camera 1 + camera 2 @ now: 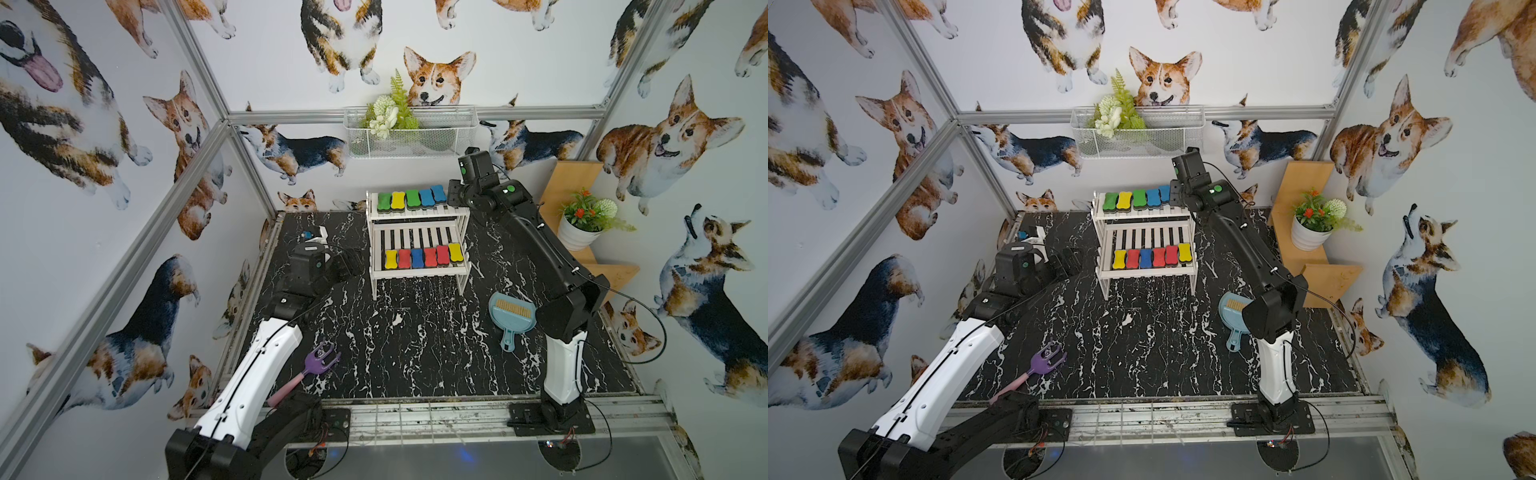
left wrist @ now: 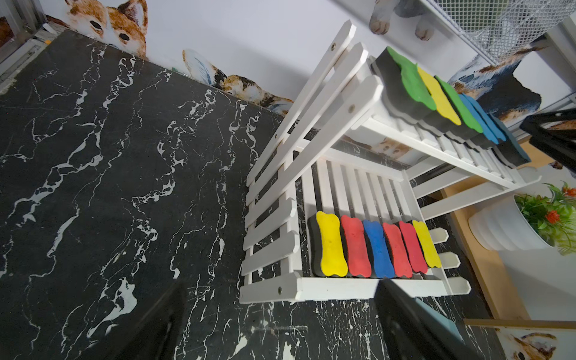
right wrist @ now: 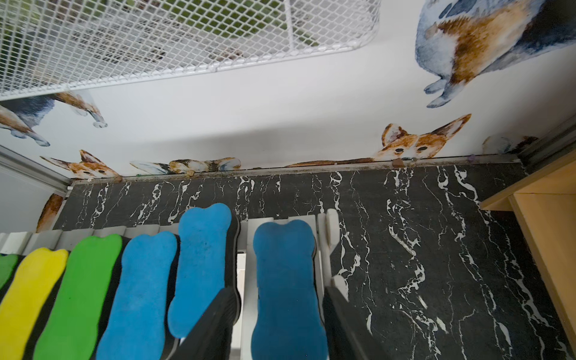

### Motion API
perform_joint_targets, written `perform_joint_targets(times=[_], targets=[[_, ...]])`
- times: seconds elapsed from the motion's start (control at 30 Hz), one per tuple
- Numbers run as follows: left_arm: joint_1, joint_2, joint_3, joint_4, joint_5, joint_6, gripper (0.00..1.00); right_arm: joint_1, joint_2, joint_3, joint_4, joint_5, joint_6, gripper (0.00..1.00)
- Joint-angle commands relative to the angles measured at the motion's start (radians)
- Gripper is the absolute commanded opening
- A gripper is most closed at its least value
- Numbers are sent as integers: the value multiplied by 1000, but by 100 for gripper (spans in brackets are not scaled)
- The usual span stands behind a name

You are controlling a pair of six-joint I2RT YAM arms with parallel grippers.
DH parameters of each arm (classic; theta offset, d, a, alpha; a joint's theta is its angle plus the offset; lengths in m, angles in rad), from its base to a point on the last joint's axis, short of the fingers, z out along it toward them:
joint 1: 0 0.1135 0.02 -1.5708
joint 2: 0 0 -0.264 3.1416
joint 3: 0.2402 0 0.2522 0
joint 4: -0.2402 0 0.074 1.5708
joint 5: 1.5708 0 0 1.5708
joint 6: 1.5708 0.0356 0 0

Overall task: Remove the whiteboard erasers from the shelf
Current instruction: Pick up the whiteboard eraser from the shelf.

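Observation:
The white two-tier shelf [image 1: 415,272] stands at the back of the black marble table. Its top tier holds whiteboard erasers in a row: green [image 1: 384,200], yellow, green and several blue. The lower tier [image 2: 343,288] holds yellow [image 2: 331,246], red, blue, red, red and yellow ones. My right gripper [image 3: 279,294] is open at the top tier's right end. Its fingers straddle the end blue eraser [image 3: 285,274], with a gap showing on one side. The neighbouring blue eraser [image 3: 202,265] sits tilted. My left gripper [image 2: 280,330] is wide open and empty, low on the table left of the shelf.
A light-blue dustpan with brush [image 1: 512,316] lies on the table right of the shelf. A purple fork-like tool [image 1: 316,361] lies front left. A white wire basket [image 1: 409,133] hangs on the back wall above the shelf. A wooden stepped stand [image 1: 611,274] with a potted plant [image 1: 579,226] stands at the right.

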Motion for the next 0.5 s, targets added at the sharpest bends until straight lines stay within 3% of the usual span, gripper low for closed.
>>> perform_joint_targets(times=[0.0,0.23,0.47], targets=[[0,-3,1,11,0,5,100,-5,18,-1,-1,19,9,52],[0,-5,0,11,-6,7,100,-8,36,-10,-3,9,14,51],[0,-4,-5,13,-6,7,100,-7,50,-21,-23,25,20,44]])
